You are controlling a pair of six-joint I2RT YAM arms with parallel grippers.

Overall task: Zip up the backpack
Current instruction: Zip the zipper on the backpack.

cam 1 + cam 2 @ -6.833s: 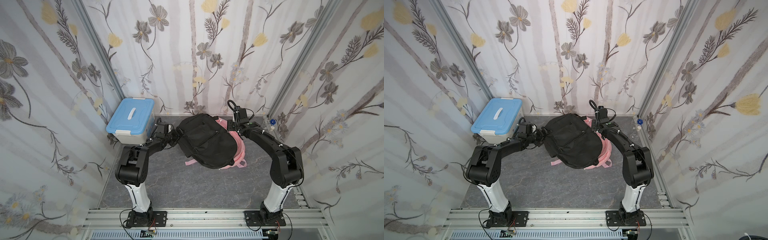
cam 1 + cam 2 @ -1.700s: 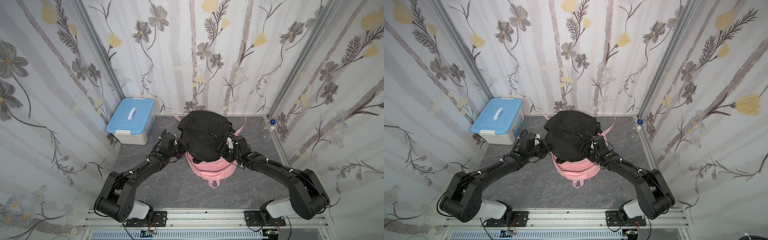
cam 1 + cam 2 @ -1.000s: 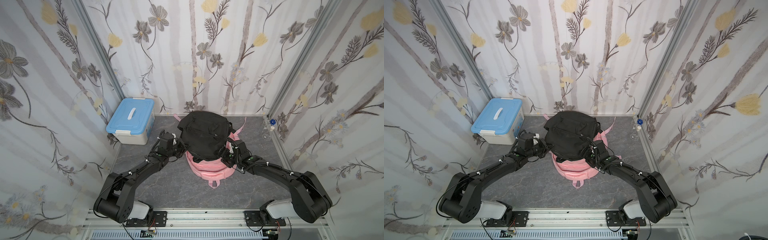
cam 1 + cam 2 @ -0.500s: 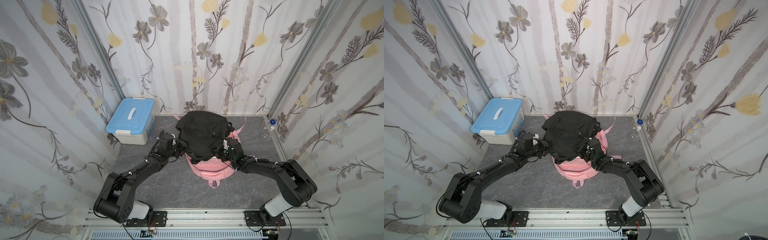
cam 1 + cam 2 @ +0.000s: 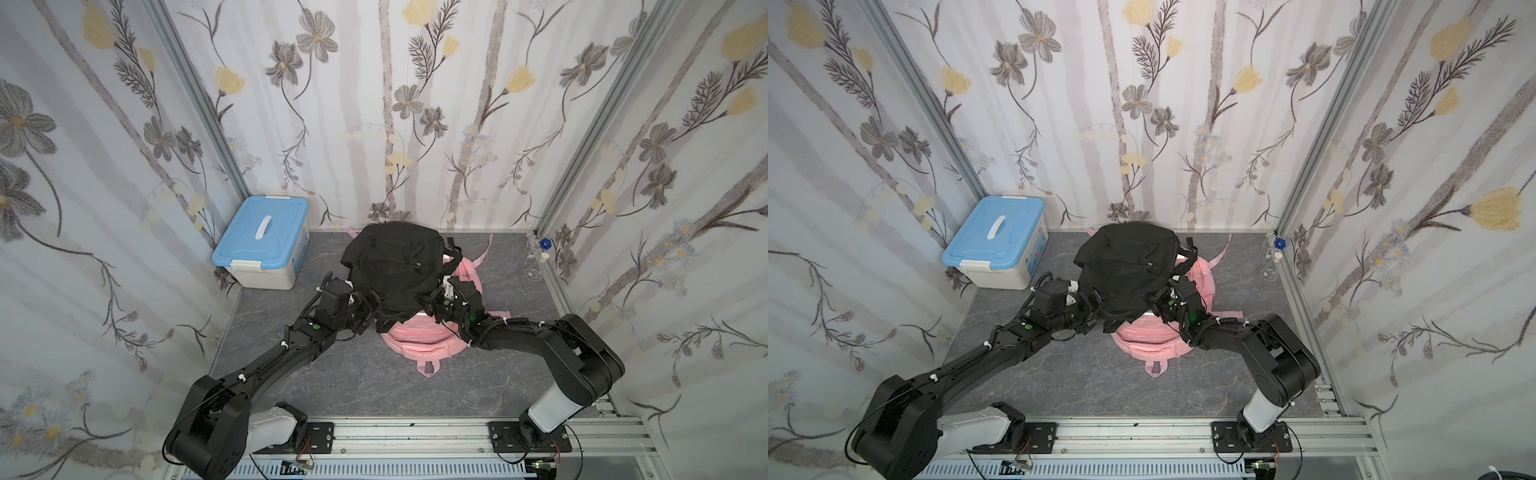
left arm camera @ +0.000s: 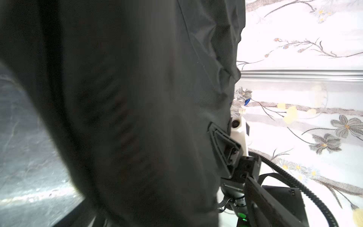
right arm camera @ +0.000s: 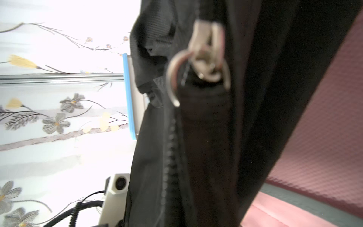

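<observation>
Pink backpack (image 5: 419, 341) lies at the centre of the bench (image 5: 365, 388), with the black backpack (image 5: 392, 257) stacked on its far part. Left claw (image 5: 369, 311), jaws apart, sits at the black backpack's near-left edge. Right claw (image 5: 424, 302), jaws together, sits at its near-right edge, grip unconfirmed. Risk: slack fabric bunches ahead of the zip pull (image 7: 204, 64) and jams it, and the stack may slide.

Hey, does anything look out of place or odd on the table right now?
Yes. The black backpack lies slumped on top of a pink backpack, not flat on the table, and pink straps splay out behind it. In the right wrist view its zipper looks open beside the metal pull.
</observation>
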